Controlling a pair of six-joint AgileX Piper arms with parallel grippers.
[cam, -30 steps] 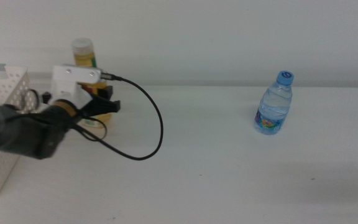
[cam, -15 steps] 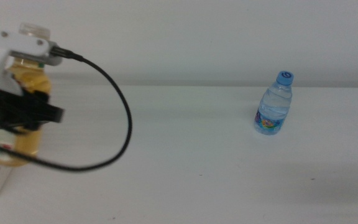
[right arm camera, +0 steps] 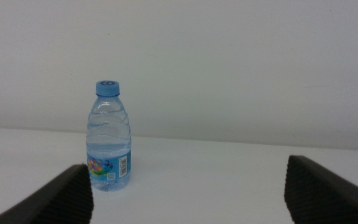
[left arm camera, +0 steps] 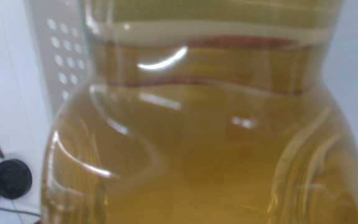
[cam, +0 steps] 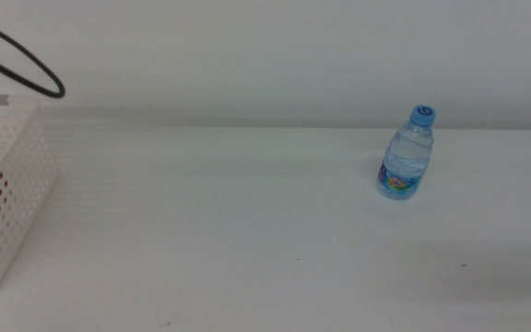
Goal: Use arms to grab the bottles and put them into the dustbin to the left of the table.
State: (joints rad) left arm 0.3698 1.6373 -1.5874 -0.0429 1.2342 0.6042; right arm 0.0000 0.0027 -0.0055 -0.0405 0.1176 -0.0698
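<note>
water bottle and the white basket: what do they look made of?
Water bottle: clear, glossy thin plastic by the look, ribbed see-through walls, opaque blue cap, printed label band. Basket: white moulded plastic, probably matte, with even rows of round holes through flat walls; something red shows through them. Neither can be confirmed beyond appearance.

lighting: bright, even, diffuse; source cannot be told. table (cam: 247,231) and wall nearly blend, washed pale. shadows: faint, soft smudge under the water bottle (cam: 406,155). middle view: sharp, low contrast. left wrist view: juice bottle (left arm camera: 197,124) fills the frame, soft and out of focus, with curved white glare streaks on its plastic. right wrist view: bottle crisp, right gripper (right arm camera: 188,193) jaws dark, slightly soft at the lower corners.
</note>
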